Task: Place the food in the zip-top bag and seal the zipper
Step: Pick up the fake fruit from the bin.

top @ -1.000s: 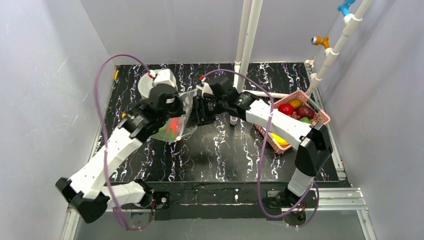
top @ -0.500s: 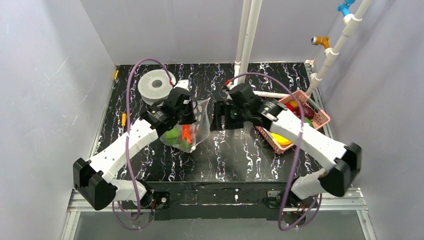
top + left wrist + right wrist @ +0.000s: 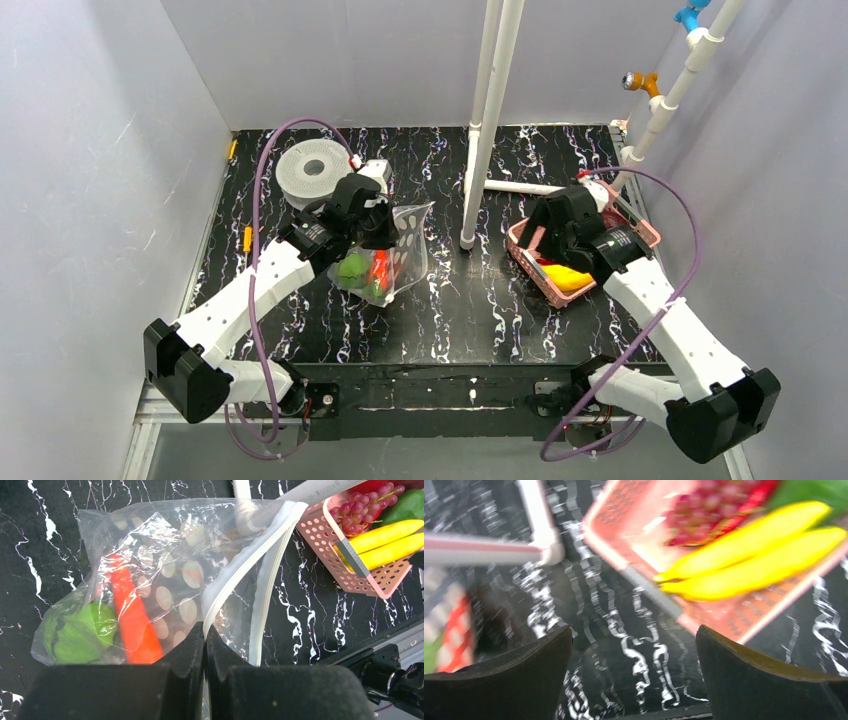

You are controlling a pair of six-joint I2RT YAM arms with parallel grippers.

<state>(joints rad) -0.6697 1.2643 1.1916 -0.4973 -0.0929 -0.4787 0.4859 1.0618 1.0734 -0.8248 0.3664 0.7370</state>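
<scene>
The zip-top bag (image 3: 165, 545) is clear with whitish dots, the basket (image 3: 380, 580) pink, the table (image 3: 470, 310) black-and-white marbled.

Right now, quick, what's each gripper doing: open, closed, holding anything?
Left gripper: closed, pinching the zip-top bag at its mouth edge.
Right gripper: open, holding nothing, near the pink basket.

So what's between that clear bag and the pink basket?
A white pipe stands upright on the table between the zip-top bag and the pink basket; another lies level from it toward the basket, as the top view shows.
</scene>
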